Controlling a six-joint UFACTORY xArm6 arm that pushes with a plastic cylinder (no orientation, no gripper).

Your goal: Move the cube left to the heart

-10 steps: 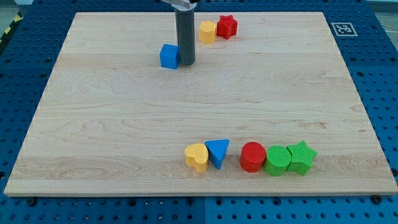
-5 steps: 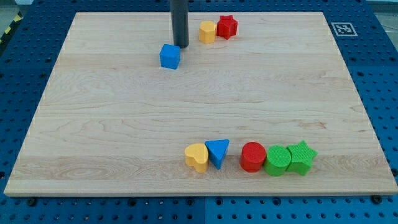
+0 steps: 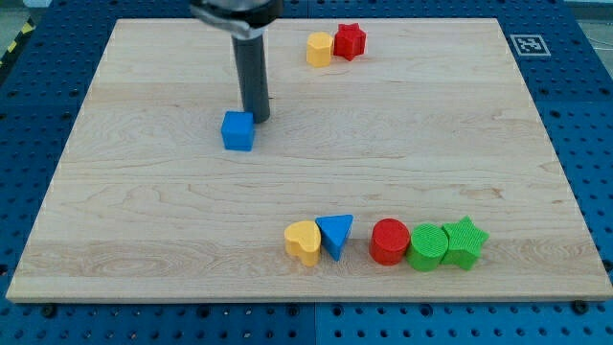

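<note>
The blue cube (image 3: 238,131) lies left of the board's middle, in the upper half. My tip (image 3: 257,118) stands just above and to the right of the cube, touching or nearly touching its upper right corner. The yellow heart (image 3: 304,241) lies near the view's bottom, well below and to the right of the cube, with a blue triangle (image 3: 335,234) against its right side.
A red cylinder (image 3: 390,241), a green cylinder (image 3: 427,247) and a green star (image 3: 465,241) form a row right of the triangle. A yellow block (image 3: 319,48) and a red star (image 3: 350,41) sit at the view's top on the wooden board (image 3: 144,220).
My tip went from the cube's right side up behind it, then down and left. The blue cube has slid down and to the left.
</note>
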